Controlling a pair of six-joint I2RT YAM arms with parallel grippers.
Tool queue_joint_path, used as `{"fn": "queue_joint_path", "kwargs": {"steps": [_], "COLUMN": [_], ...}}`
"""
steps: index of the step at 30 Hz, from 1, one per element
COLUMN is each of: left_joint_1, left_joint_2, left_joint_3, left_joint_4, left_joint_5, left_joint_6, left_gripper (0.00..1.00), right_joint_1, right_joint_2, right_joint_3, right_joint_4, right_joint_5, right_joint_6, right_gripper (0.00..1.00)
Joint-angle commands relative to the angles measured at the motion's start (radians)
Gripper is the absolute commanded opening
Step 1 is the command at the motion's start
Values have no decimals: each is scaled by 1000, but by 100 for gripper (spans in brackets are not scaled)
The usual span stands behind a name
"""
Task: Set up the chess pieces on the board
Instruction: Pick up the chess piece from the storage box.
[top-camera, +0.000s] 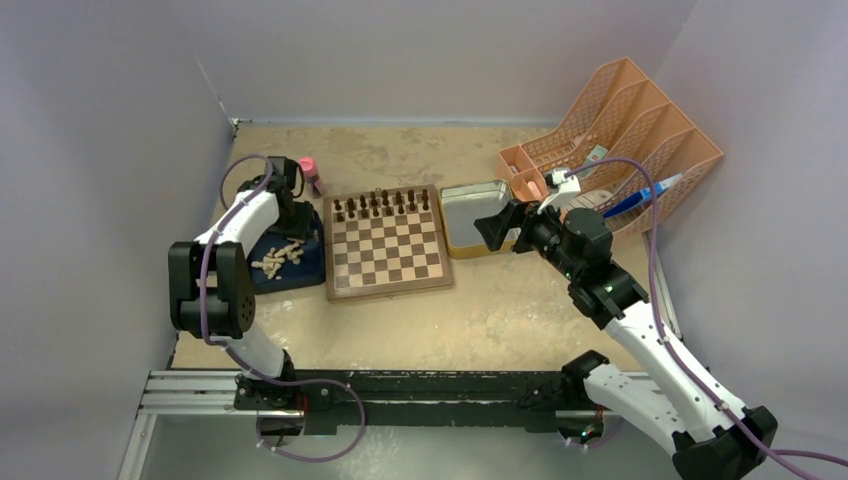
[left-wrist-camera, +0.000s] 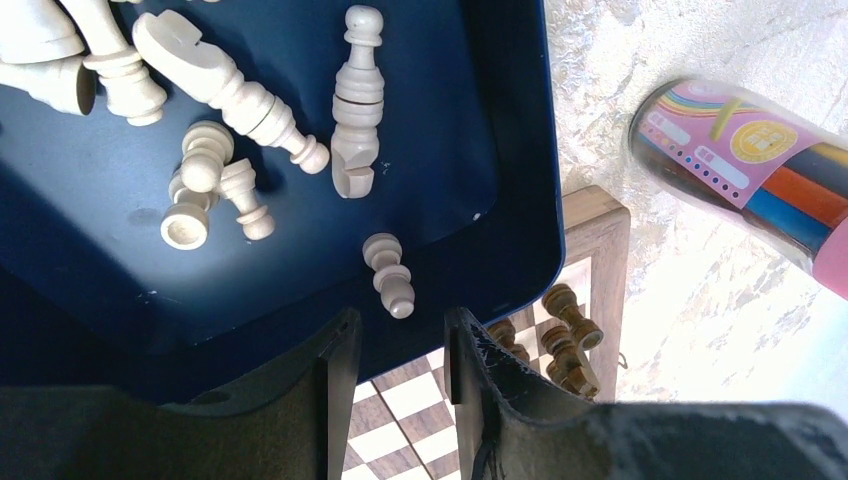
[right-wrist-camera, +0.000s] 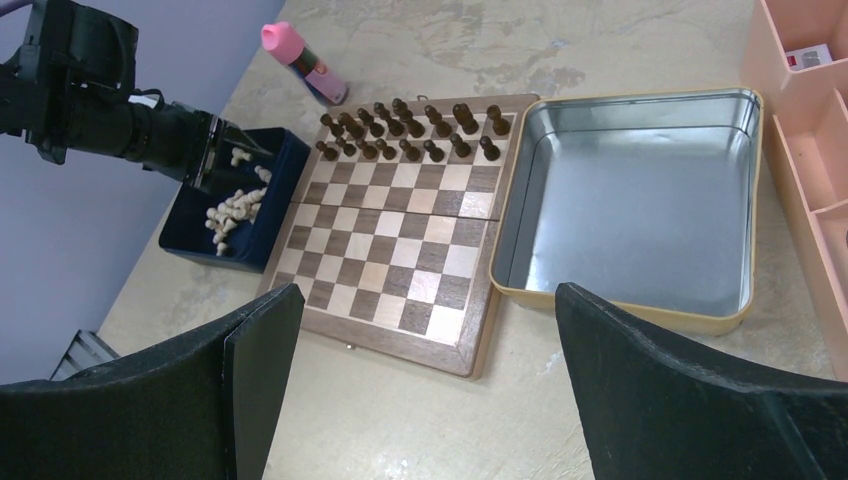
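The board (top-camera: 388, 262) lies mid-table with dark brown chess pieces (top-camera: 385, 205) standing in its two far rows. Pale chess pieces (top-camera: 280, 257) lie tumbled in a dark blue tray (top-camera: 300, 272) left of it. My left gripper (left-wrist-camera: 400, 320) hovers over the tray's corner, open with a narrow gap and nothing between its fingers. One pale pawn (left-wrist-camera: 390, 275) lies just beyond its tips. My right gripper (right-wrist-camera: 425, 295) stands wide open and empty, raised above the metal tin at the board's (right-wrist-camera: 400, 270) right side. From there I see the dark pieces (right-wrist-camera: 405, 125) and the pale ones (right-wrist-camera: 232, 210).
An empty metal tin (top-camera: 475, 215) sits against the board's right side. A pink-capped tube (top-camera: 310, 172) stands behind the tray. An orange file rack (top-camera: 620, 130) holding pens fills the back right. Walls close in on the left, back and right.
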Motion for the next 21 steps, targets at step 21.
{"fn": "queue_joint_path", "kwargs": {"steps": [21], "left_joint_1": [7], "left_joint_2": [37], "left_joint_3": [-1], "left_joint_4": [3], "left_joint_5": [19], "left_joint_6": [-69], "left_gripper": [33], "right_joint_1": [3], "right_joint_2": [-38], "right_joint_3": [-1], "right_joint_4": [29], "right_joint_5": [34], "right_joint_6": [7], "right_gripper": [99]}}
